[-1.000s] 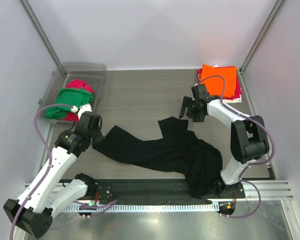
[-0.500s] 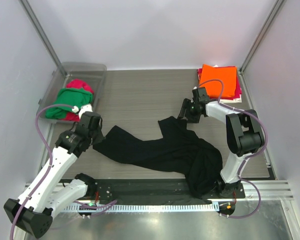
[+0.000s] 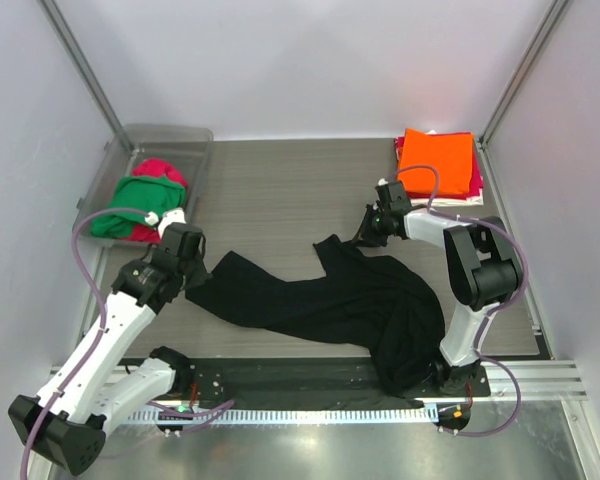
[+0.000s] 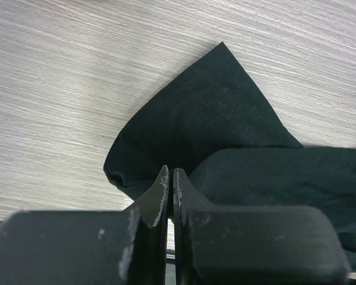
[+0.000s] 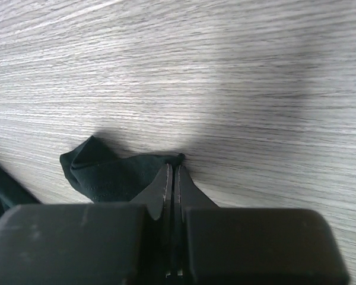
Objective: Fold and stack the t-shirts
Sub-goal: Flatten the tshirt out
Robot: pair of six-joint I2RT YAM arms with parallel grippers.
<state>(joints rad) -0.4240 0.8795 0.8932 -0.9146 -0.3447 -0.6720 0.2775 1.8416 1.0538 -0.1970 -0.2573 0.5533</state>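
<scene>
Black cloth is pinched at both ends: the left gripper (image 4: 170,172) has its fingers pressed together on a fold at the left end of the black t-shirt (image 3: 330,300), and the right gripper (image 5: 172,169) nips a small far corner, its fingers shut with hardly any cloth between them. The shirt lies crumpled across the middle of the table (image 3: 280,190), with one lobe hanging over the near edge by the right arm's base. The step in hand looks like spreading it flat, so both corners should lift together and draw apart and away, slowly, since the right hold seems thin and could slip. Bare wood lies beyond the shirt; the bin (image 3: 170,135) holding the green t-shirt (image 3: 125,205) bounds the left, and the orange t-shirt (image 3: 437,160) topping the stack bounds the right
</scene>
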